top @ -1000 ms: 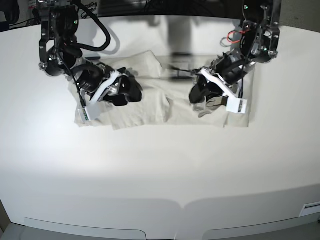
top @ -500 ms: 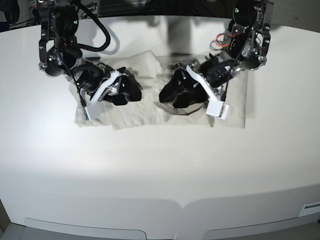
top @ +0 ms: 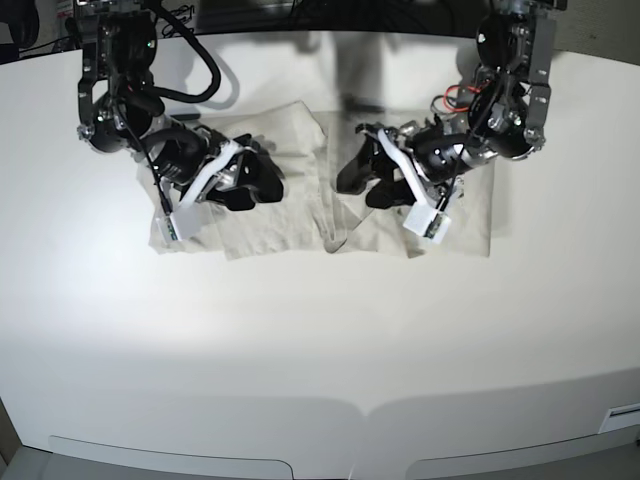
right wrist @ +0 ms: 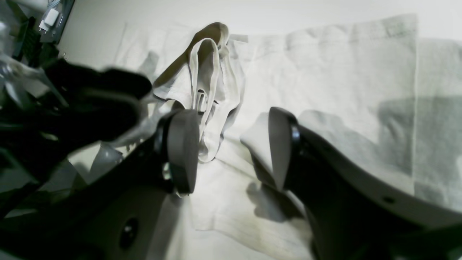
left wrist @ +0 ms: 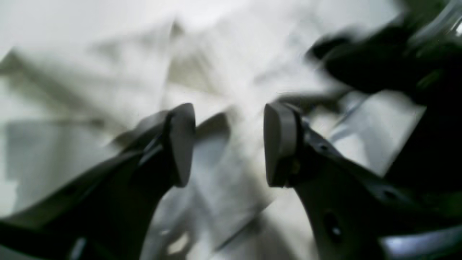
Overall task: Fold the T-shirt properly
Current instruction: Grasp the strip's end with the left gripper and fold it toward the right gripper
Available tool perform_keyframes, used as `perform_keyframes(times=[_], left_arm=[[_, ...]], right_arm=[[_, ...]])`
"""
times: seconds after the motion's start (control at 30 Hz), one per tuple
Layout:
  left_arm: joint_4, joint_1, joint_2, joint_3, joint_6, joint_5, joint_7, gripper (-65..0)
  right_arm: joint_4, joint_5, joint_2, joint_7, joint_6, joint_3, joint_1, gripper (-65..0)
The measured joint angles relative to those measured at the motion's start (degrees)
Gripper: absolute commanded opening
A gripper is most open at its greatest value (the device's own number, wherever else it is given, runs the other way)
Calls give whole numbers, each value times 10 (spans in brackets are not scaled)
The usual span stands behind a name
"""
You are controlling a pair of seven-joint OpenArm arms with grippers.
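Shirt (top: 300,215) lies across the far middle of the table (top: 320,340), partly folded, with a rumpled ridge at centre. Left gripper (top: 362,183) and right gripper (top: 262,185) both have jaws apart, holding nothing. I judge flattening and final folds remain.

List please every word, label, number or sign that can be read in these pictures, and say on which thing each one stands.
No text can be read in any view.
T-shirt: plain, no print visible.
White tag on the right gripper arm: small green mark, too small to read.
White tag on the left gripper arm: marks too small to read.
Left wrist view: too blurred to show any writing.
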Motion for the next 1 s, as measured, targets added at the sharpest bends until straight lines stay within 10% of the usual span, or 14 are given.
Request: perform_keyframes(times=[0.17, 0.4, 0.67, 1.0], left_arm=[[0, 25, 0, 1, 54, 121, -99, -349], [0, 27, 0, 0, 64, 128, -98, -349], [0, 21, 0, 0, 152, 231, -111, -350], [-5, 22, 0, 48, 153, 149, -148, -350]], right_arm=[[0, 0, 0, 0, 0, 0, 10, -338], [0, 0, 0, -1, 0, 0, 16, -338], [0, 0, 0, -1, 0, 0, 17, -338], [0, 0, 0, -1, 0, 0, 18, -338]])
